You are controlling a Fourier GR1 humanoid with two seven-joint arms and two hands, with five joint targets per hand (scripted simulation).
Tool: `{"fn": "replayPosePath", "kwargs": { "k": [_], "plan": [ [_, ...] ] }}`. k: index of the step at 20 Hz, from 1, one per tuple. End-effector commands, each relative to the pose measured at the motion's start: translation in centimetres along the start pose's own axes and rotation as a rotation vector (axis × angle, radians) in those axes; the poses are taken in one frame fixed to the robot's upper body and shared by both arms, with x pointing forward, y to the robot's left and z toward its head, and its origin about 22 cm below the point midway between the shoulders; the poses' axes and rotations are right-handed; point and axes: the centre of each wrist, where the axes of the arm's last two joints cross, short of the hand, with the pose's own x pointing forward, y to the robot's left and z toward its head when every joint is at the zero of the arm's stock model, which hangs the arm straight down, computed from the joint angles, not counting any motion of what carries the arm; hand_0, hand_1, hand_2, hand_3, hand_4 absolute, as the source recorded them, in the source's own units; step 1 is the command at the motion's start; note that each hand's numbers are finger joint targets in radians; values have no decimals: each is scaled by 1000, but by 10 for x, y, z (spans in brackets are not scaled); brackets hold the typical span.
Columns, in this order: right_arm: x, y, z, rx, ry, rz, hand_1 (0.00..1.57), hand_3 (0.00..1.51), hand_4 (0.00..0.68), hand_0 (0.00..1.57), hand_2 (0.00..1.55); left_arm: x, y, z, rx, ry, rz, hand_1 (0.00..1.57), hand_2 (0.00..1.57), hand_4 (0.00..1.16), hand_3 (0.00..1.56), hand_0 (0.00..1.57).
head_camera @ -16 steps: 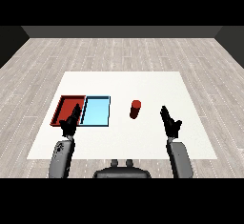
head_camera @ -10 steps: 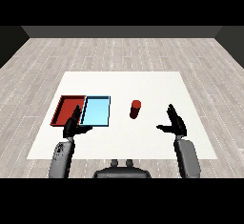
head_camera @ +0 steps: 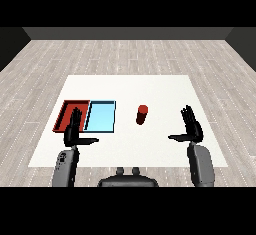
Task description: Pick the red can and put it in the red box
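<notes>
Two trays at left, red tray (head_camera: 66,110) outermost, light blue tray (head_camera: 101,116) beside it. Left hand (head_camera: 74,130) released, fingers straight, over the red tray's near edge. Red can (head_camera: 142,114) upright mid-table, long axis vertical. Right hand (head_camera: 191,129) released, well apart: best approached sideways, palm facing can.

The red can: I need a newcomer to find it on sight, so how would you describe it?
On the white table, look just right of the light blue tray, which lies beside the red tray. The red can stands upright there, alone. It is the only small red cylinder; the other red thing is a flat tray.
</notes>
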Motion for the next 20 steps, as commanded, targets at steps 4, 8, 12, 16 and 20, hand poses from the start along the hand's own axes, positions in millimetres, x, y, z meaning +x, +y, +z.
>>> {"fn": "replayPosePath", "kwargs": {
  "k": [4, 8, 12, 16, 20],
  "plan": [
    [-5, -17, 6, 29, -32, -23, 0, 0, 0, 0, 0, -12, 9, 3, -6, -51, 30, 0, 0, 0, 0, 0],
    [-18, -8, -1, 11, -33, -9, 0, 0, 0, 0, 0, -2, 10, 17, -3, -73, 28, 0, 0, 0, 0, 0],
    [-23, 1, -18, 31, -40, -23, 0, 0, 0, 0, 0, 12, -9, 1, -10, -77, 25, 0, 0, 0, 0, 0],
    [5, 11, -27, 32, -1, -56, 0, 0, 0, 0, 0, 5, -1, 8, -11, -58, 33, 0, 0, 0, 0, 0],
    [-8, 26, -23, 13, 10, -107, 0, 0, 0, 0, 0, -6, -15, 12, -6, -67, 25, 0, 0, 0, 0, 0]
  ]
}}
